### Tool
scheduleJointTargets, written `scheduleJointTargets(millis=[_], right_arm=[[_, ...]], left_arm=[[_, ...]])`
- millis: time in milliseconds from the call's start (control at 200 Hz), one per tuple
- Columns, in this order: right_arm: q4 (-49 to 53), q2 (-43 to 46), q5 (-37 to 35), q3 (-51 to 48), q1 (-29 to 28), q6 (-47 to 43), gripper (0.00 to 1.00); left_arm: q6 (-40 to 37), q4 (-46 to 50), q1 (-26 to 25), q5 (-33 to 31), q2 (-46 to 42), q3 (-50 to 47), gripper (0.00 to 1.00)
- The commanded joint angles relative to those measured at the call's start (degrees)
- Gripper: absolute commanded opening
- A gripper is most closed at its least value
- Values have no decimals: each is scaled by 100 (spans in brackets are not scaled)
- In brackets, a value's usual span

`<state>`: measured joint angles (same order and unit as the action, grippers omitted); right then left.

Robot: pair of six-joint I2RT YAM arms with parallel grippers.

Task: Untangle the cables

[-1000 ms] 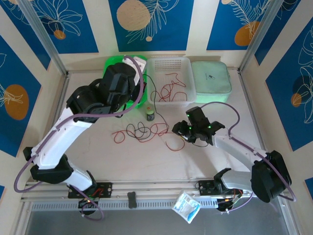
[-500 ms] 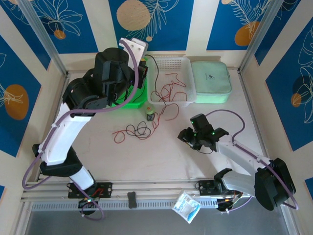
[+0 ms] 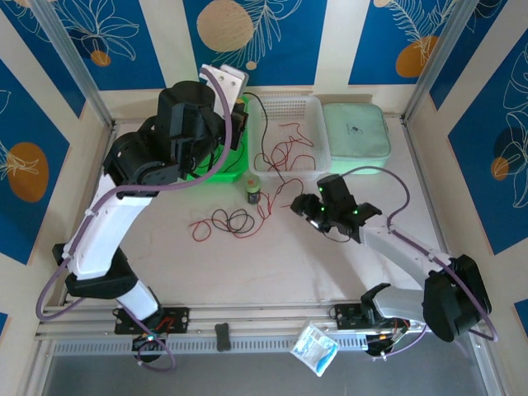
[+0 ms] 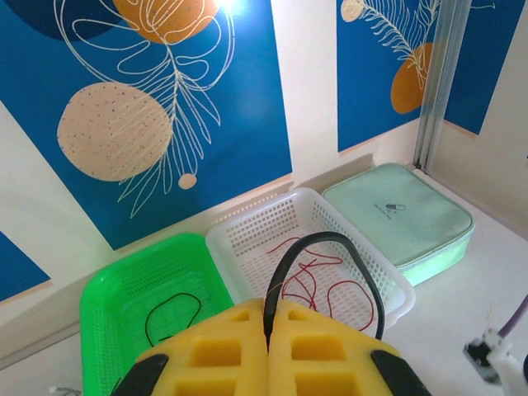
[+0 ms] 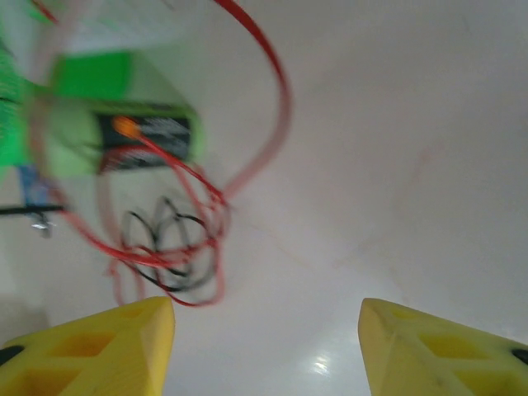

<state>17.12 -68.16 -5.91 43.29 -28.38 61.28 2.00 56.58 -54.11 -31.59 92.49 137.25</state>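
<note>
My left gripper [image 4: 270,309] is shut on a black cable [image 4: 330,239] that arches up out of its yellow fingers. In the top view it [image 3: 242,124] hangs above the seam between the green basket [image 3: 216,173] and the white basket [image 3: 309,103]. A tangle of red and black cables [image 3: 235,221] lies on the table. More red cables [image 4: 322,285] lie in the white basket, one trailing over its front edge. My right gripper [image 3: 301,206] is open just right of the tangle, low over the table, its yellow fingers [image 5: 91,342] wide apart with nothing between them.
A small green-lidded jar stands between the baskets and the tangle, with wires beside it. A thin black loop [image 4: 169,318] lies in the green basket. A mint zip case [image 3: 355,136] sits at the back right. Bare table lies in front of the tangle.
My left arm lifted the black cable over the baskets, pulling the tangle's right-hand red strand back toward them, then held still. My right gripper drew back, then moved up-left toward the cables and opened wider.
</note>
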Motion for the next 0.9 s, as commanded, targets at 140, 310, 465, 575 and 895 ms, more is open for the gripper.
scheduleJointTargets(millis=[140, 310, 465, 575, 895], right_arm=[[-350, 22, -108, 573, 444, 713, 60], [-709, -731, 400, 946, 458, 1108, 60], [-928, -1379, 591, 1157, 277, 1302, 60], [-1061, -1763, 751, 1202, 112, 1381, 58], [-1157, -1916, 794, 891, -34, 1435, 53]], left_arm=[[50, -48, 49, 109, -319, -229, 4], [50, -57, 47, 124, -361, -243, 4], [12, -83, 47, 76, -381, -252, 4], [-15, -103, 49, 66, -389, -262, 4], [-236, -300, 49, -157, -386, -219, 4]])
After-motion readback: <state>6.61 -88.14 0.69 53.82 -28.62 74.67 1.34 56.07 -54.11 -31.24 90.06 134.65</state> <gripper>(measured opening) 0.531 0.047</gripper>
